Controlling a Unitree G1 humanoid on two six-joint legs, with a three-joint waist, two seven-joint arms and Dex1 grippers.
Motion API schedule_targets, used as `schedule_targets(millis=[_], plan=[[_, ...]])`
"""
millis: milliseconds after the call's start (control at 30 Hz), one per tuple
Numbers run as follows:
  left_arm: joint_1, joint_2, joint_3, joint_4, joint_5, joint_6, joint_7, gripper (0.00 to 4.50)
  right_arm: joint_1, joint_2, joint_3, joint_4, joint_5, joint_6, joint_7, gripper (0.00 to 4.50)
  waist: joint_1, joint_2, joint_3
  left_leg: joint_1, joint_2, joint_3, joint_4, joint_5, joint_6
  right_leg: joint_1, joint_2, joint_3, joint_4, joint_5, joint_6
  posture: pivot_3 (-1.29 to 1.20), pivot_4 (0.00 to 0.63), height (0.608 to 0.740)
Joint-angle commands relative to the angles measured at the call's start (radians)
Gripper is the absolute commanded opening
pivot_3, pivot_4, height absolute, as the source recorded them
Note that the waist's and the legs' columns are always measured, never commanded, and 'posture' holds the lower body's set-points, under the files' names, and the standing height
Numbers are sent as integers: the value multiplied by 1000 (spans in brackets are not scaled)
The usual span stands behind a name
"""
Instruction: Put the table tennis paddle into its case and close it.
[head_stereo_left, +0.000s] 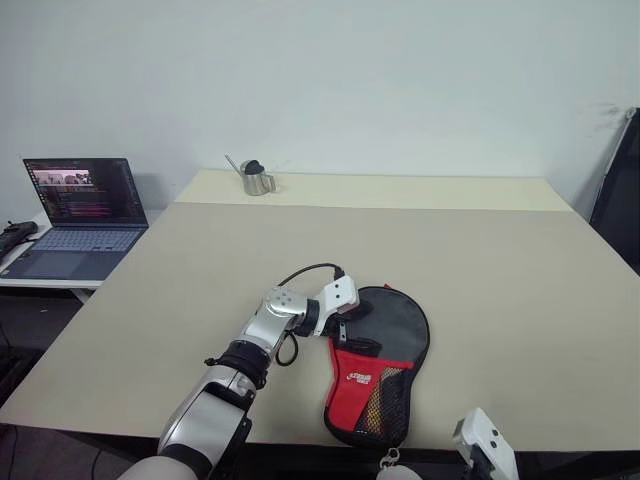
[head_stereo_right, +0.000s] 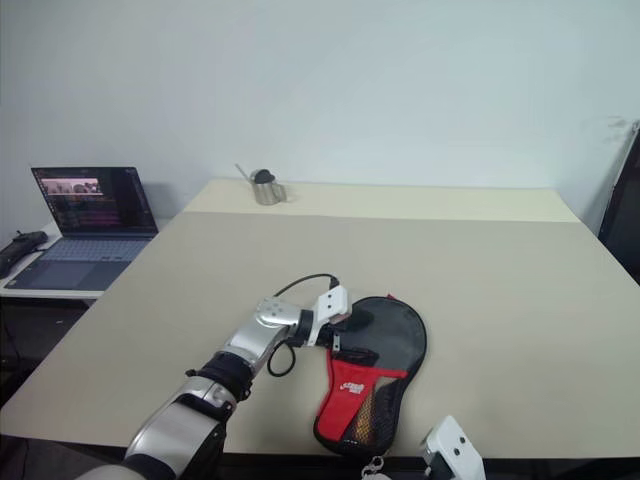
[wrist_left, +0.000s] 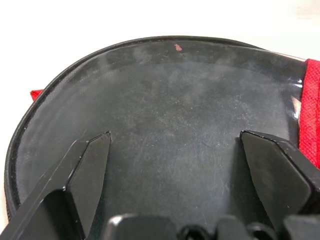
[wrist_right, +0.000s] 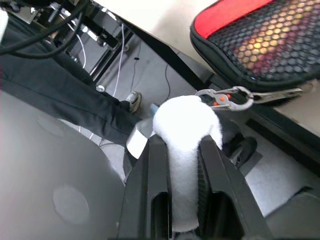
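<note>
Resting spread fingers (wrist_left: 92, 165) on the case (head_stereo_left: 385, 365) (right fingers (wrist_right: 155, 170) clamp white fabric (wrist_right: 186, 125)).

The right gripper (wrist_right: 182, 150) has its two black fingers (wrist_right: 152, 170) squeezed on a soft white strip — it bulges out in a puffy lump at the tips. Past it, the case (wrist_right: 260, 40) hangs over the table edge (wrist_right: 165, 47) — red cloth, black netting. A metal clip (wrist_right: 227, 97) dangles from its end.
</note>
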Motion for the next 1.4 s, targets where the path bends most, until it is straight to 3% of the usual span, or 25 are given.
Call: schedule_targets(millis=[33,133,267,433,567,733,867,1067,1167,1400], plan=[[65,15,-91,118,123,23,27,4500,-73,-21,25,-67,130,-4,-72,221,0,0,0,0,0,0,0,0,0,0,0,0,0,0,0,0,150,740],[64,10,-92,122,123,18,29,4500,-115,-46,-3,-67,218,3,-101,216,1,0,0,0,0,0,0,0,0,0,-1,0,0,0,0,0,150,740],[62,6,-91,126,124,12,33,4500,-124,-85,-49,-67,282,20,-99,1496,2,0,0,-1,0,0,0,0,0,0,-1,0,0,0,0,0,150,740],[61,5,-91,130,126,7,35,4500,-60,-142,-113,-67,266,11,8,3234,4,0,0,-1,-1,0,0,0,0,0,-3,-1,0,0,0,0,150,740],[63,4,-90,128,124,7,33,4500,44,-188,-227,-67,238,-52,75,3234,5,0,0,-1,-2,0,0,0,0,0,-6,-1,-1,0,1,0,150,740],[62,-3,-62,110,89,15,17,4500,190,-143,-590,-67,266,-47,41,3234,8,-1,0,-1,-3,1,0,0,0,0,-8,-2,-2,-1,1,0,150,740],[69,11,-1,17,4,54,-40,4500,125,-108,-711,40,238,-13,86,3234,6,-2,4,-2,-4,1,0,0,0,0,-8,-3,-2,-1,1,0,150,740],[81,69,96,-180,-111,174,-77,4500,-88,-61,-668,215,55,9,118,3234,-5,0,25,-13,-4,3,-1,0,0,-7,-3,-2,2,3,7,0,150,740],[96,102,145,-307,-182,252,-89,4500,-213,1,-610,305,-74,-4,129,3234,-5,-3,31,-22,-7,4,-1,0,0,-16,4,-1,2,5,10,0,150,740],[204,221,215,-634,-326,447,-110,4500,-446,181,-482,519,-343,-70,231,3234,-5,3,48,-32,-3,7,0,0,0,-26,8,0,3,5,10,0,150,740]])
